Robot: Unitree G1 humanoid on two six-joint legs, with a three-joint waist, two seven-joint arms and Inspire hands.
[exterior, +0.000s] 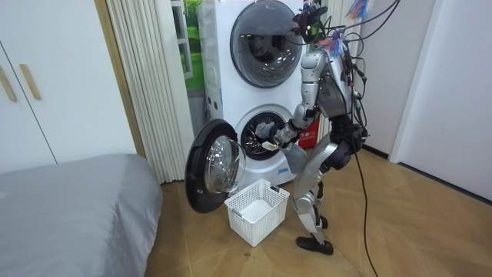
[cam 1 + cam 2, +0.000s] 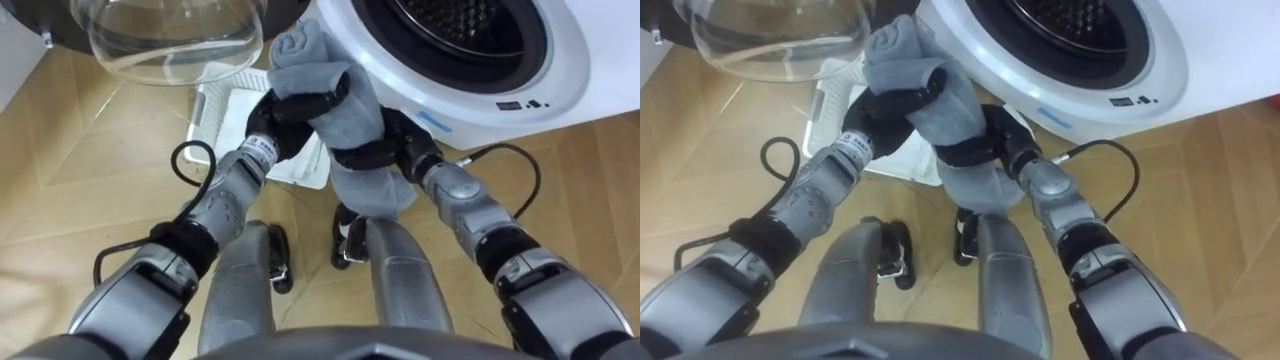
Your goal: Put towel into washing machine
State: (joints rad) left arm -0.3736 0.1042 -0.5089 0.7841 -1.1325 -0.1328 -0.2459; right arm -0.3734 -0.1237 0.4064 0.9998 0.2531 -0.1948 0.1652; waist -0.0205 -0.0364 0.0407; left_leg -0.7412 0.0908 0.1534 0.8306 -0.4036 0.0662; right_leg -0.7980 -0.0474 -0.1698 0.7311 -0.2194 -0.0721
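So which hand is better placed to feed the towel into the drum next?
Probably the left hand: it grips the towel's upper end, up beside the open drum's rim, while the right hand clamps lower down, with the rest hanging below.

Matt grey cloth on towel [image 2: 355, 125]; glossy white washing machine [image 2: 570, 60]; clear smooth glass door [image 2: 175, 45]; white plastic basket [image 2: 215, 110]; wood floor [image 2: 90, 190].
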